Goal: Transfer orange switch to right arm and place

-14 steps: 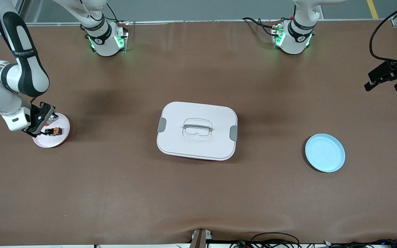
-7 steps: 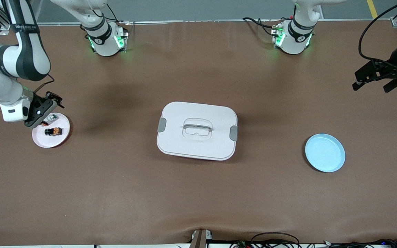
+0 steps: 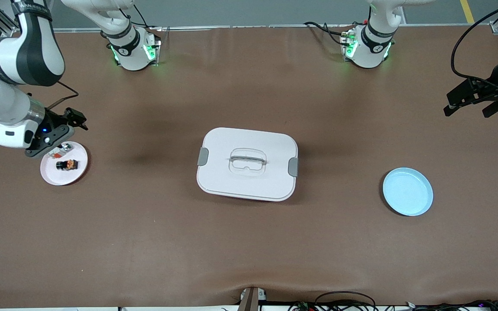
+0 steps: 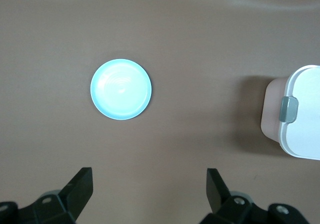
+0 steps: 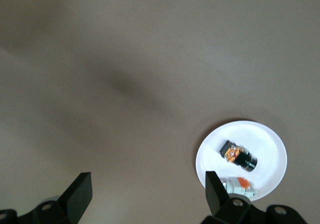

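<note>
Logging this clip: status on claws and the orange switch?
Both claws open and empty: right claw above the white plate's edge, left claw waiting at its table end. Orange switch lying on that plate. Nothing blocking.

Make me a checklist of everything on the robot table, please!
Surface: brown table, slightly wrinkled at the near edge.
Job's things: orange switch lies on the small white plate, beside a white-silver part.
Clutter: white lidded box mid-table; blue plate, empty.
Claws: right claw open, above the table by the white plate; left claw open, waiting at its table end.
Cables: black cables by the left arm.
Surroundings: grey floor.
</note>
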Controlling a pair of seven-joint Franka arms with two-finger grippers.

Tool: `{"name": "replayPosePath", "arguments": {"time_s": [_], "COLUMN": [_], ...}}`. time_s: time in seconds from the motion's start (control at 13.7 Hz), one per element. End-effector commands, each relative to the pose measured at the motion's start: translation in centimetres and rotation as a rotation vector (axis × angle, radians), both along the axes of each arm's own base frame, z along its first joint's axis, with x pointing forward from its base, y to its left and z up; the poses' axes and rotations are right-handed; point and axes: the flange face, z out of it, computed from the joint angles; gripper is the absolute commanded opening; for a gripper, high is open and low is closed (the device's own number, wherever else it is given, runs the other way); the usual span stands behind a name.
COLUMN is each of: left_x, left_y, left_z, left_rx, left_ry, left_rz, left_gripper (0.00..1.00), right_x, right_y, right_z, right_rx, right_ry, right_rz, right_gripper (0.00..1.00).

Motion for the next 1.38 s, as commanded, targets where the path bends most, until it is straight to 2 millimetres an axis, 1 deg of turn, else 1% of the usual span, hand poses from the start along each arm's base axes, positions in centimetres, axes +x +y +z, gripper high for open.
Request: {"name": "replayPosePath", "arguments": {"time_s": [0.0, 0.15, 0.22, 0.29, 0.65, 0.87, 0.95, 1.09, 1.24, 1.31], "left_x": [-0.1, -0.1, -0.1, -0.1, -0.1, -0.1, -0.1, -0.3, -0.3, -0.3], "left_y": [0.2, 0.2, 0.3, 0.3, 0.5, 0.6, 0.5, 0.3, 0.2, 0.3], "left_z": [0.6, 0.7, 0.7, 0.7, 0.6, 0.7, 0.6, 0.6, 0.7, 0.7], "left_rx": [0.025, 0.025, 0.028, 0.043, 0.053, 0.054, 0.055, 0.050, 0.050, 0.050], "left_ry": [0.001, 0.000, -0.001, -0.001, 0.003, 0.001, 0.006, 0.012, 0.010, 0.011], "left_rz": [0.012, 0.013, 0.013, 0.012, 0.011, 0.005, 0.003, -0.001, -0.001, 0.002], "left_gripper": [1.00, 1.00, 1.00, 1.00, 1.00, 1.00, 1.00, 1.00, 1.00, 1.00], "right_x": [0.5, 0.8, 1.0, 1.2, 1.3, 1.8, 2.0, 2.7, 3.8, 4.2], "right_y": [-0.5, -0.5, -0.5, -0.4, -0.2, 0.2, 0.1, -0.9, -1.2, -1.1], "right_z": [2.3, 3.9, 5.0, 5.5, 6.1, 6.8, 7.4, 9.1, 10.6, 10.9], "right_rx": [-0.013, -0.014, -0.015, -0.017, -0.025, -0.031, -0.031, -0.033, -0.038, -0.041], "right_ry": [0.023, 0.013, 0.013, 0.010, 0.014, 0.005, 0.005, 0.036, 0.055, 0.049], "right_rz": [-0.113, -0.202, -0.213, -0.231, -0.291, -0.347, -0.348, -0.364, -0.375, -0.404], "right_gripper": [1.00, 1.00, 1.00, 1.00, 1.00, 1.00, 1.00, 1.00, 1.00, 1.00]}}
